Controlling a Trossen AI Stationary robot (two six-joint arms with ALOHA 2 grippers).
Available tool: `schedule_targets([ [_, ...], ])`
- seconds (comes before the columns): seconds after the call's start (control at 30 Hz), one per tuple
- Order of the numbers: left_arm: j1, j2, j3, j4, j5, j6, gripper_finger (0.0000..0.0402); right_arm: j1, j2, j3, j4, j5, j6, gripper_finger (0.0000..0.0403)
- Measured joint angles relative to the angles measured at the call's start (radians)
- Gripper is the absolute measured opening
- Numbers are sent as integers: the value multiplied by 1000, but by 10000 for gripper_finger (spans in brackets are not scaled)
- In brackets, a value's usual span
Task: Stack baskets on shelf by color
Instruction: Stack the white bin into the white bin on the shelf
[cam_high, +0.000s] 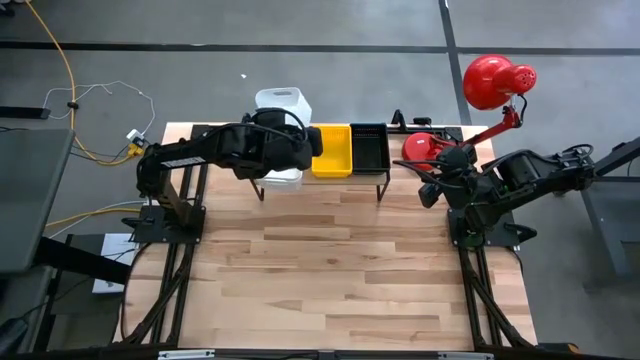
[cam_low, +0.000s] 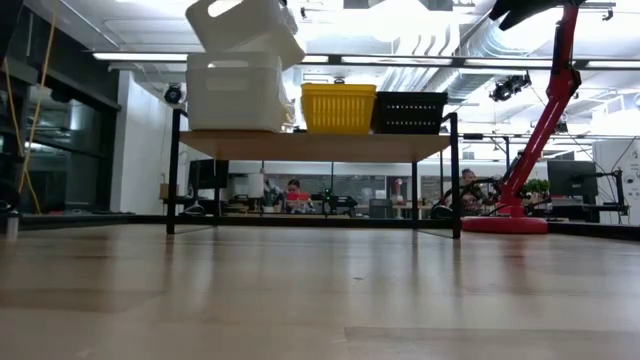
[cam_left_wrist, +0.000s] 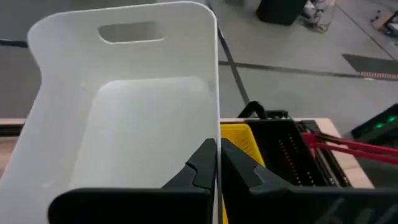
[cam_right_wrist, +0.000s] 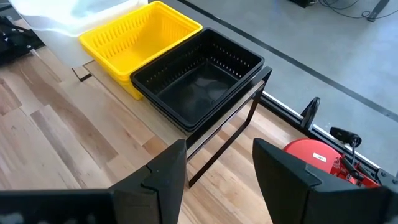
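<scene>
Left jaws: pinched tight on the side wall of a white basket (cam_left_wrist: 124, 124), one finger inside, one outside. Left gripper (cam_left_wrist: 216, 163) holds it up over the shelf (cam_low: 315, 145).
Right jaws: part open, nothing between them. Right gripper (cam_right_wrist: 214, 165) waits off the shelf's black-basket end, near the red lamp base (cam_high: 425, 147).
Held basket: tilted, corner-down, hanging just above the white stack (cam_low: 238, 92) that's already on the shelf. Not nested yet as far as I can judge.
Neighbours: yellow basket (cam_high: 332, 150) sits right beside my left jaws on the shelf, black basket (cam_high: 369, 146) beyond that. Each colour has its own spot, so white goes on white.
Doing it well: I'd level the basket first, square its walls with the stack under it, then come straight down. Lowering it while it's tipped like this, I reckon one corner catches the rim below and it wedges crooked. Letting go only once it seats flat.
Edges: the wall I'm gripping is on the yellow side, so my outer finger goes down close to the yellow rim. Tight there. A nudge could shove yellow along the plank.
Open room: the far side of the white stack is the shelf's end, nothing past it, so any correcting slide should go that way. Table (cam_high: 330, 260) in front of the shelf is bare wood, good for backing out afterwards.
</scene>
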Motion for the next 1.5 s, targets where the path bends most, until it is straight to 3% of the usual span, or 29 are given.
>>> schedule_targets([
  [0.33, 1, 3, 0, -97, 25, 18, 0, 0, 0, 0, -10, 3, -15, 172],
  [0.77, 17, 103, 0, -191, 87, 16, 0, 0, 0, 0, -10, 11, -7, 172],
  [1.23, 38, 110, -1, -194, 97, 83, 1, 0, 0, 0, -9, 11, -5, 172],
  [1.5, 44, 110, 0, -180, 71, 120, 44, 0, 0, 0, -9, 11, -4, 172],
])
